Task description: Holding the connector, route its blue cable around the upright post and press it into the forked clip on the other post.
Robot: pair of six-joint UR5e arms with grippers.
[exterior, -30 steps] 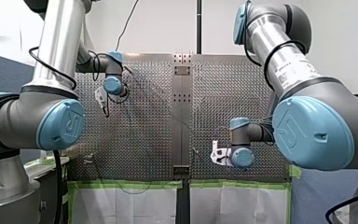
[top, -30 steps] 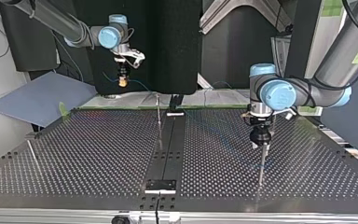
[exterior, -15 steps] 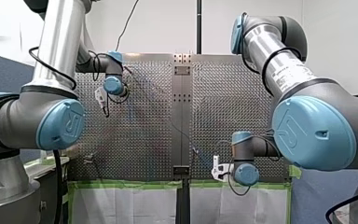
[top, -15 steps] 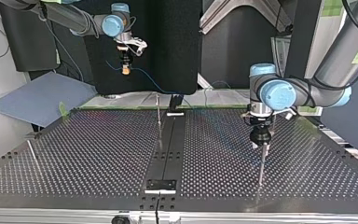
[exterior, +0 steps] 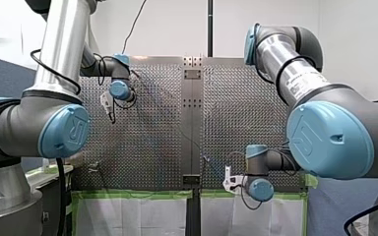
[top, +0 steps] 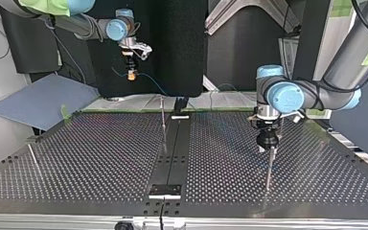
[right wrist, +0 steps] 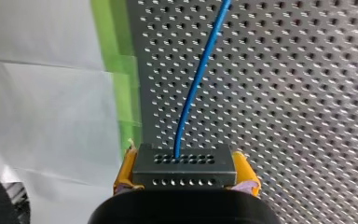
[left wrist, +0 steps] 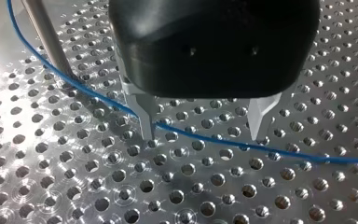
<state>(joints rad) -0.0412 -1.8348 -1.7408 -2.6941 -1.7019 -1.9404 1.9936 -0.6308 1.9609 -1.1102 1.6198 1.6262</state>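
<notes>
Pinching the connector (right wrist: 185, 163) between yellow pads (right wrist: 127, 170), my right gripper (right wrist: 185, 171) has carried it still farther away from the post (left wrist: 46, 37), likely taking up slack in the cable (right wrist: 196, 84). My left gripper (left wrist: 203, 123) stays spread just beside the post, astride the cable curving past its base. Wrapping looks begun; clipping remains.

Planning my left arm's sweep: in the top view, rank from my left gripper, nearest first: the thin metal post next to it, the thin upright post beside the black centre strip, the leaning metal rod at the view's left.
1. Thin metal post: close beside my left gripper.
2. Thin upright post: mid-table, beside black centre strip.
3. Leaning metal rod: the view's far left.
</notes>
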